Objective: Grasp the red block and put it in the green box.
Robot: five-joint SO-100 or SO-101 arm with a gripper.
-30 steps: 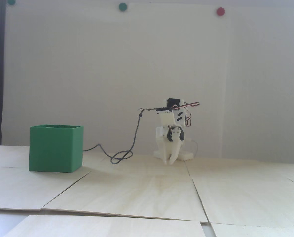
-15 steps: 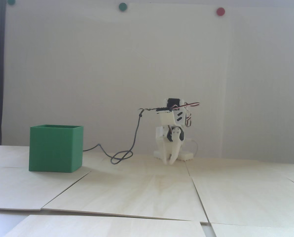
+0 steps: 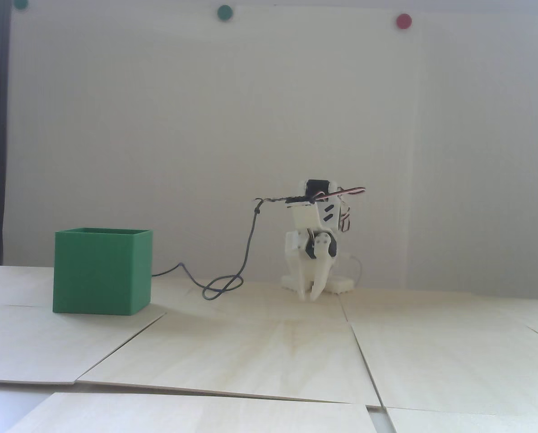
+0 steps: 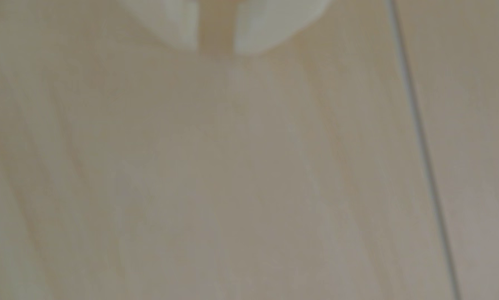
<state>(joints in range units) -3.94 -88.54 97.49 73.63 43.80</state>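
Observation:
The green box point(image 3: 102, 270) stands on the pale wooden table at the left of the fixed view, its top open. No red block shows in either view. My white arm is folded low at the back centre, well right of the box. Its gripper point(image 3: 309, 297) points down with the tips just above the table. In the blurred wrist view the gripper point(image 4: 216, 50) enters from the top edge. Its jaws are drawn together with only a narrow slit between them, and nothing is held.
A dark cable point(image 3: 246, 252) loops from the arm down to the table and runs behind the box. The table is made of wooden sheets with seams point(image 4: 424, 150) between them. A red dot point(image 3: 403, 20) and a green dot point(image 3: 224, 12) are on the wall.

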